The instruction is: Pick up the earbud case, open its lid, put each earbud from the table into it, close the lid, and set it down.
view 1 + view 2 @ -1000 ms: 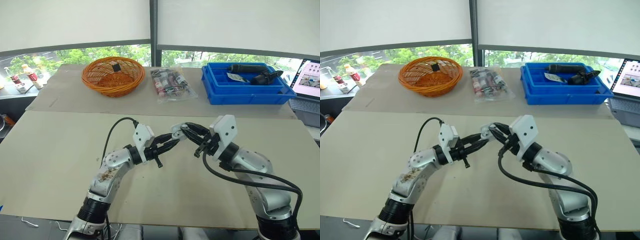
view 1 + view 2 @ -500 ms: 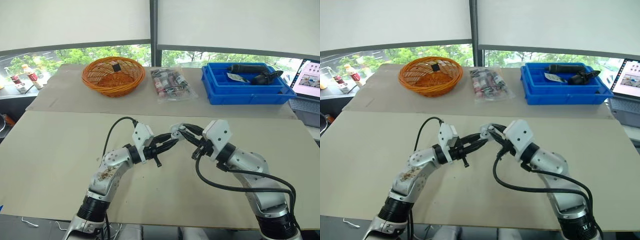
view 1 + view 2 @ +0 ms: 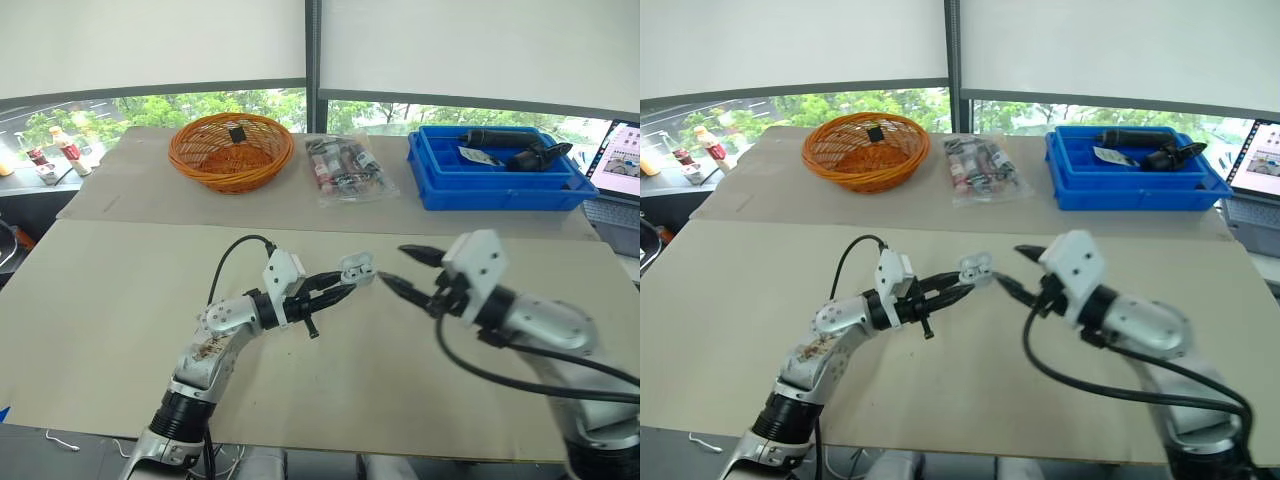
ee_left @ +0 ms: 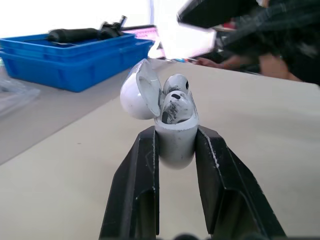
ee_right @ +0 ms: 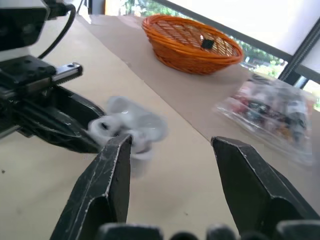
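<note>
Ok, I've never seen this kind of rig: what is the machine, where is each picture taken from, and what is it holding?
A humanoid robot with two arms. The two wide pictures come from its head, looking down on a table; the two close ones from its wrists. The left gripper is shut on a white earbud case, lid open, earbuds inside. The right gripper is open, just apart. Farther back: a wicker basket, a plastic bag, a blue tray.
</note>
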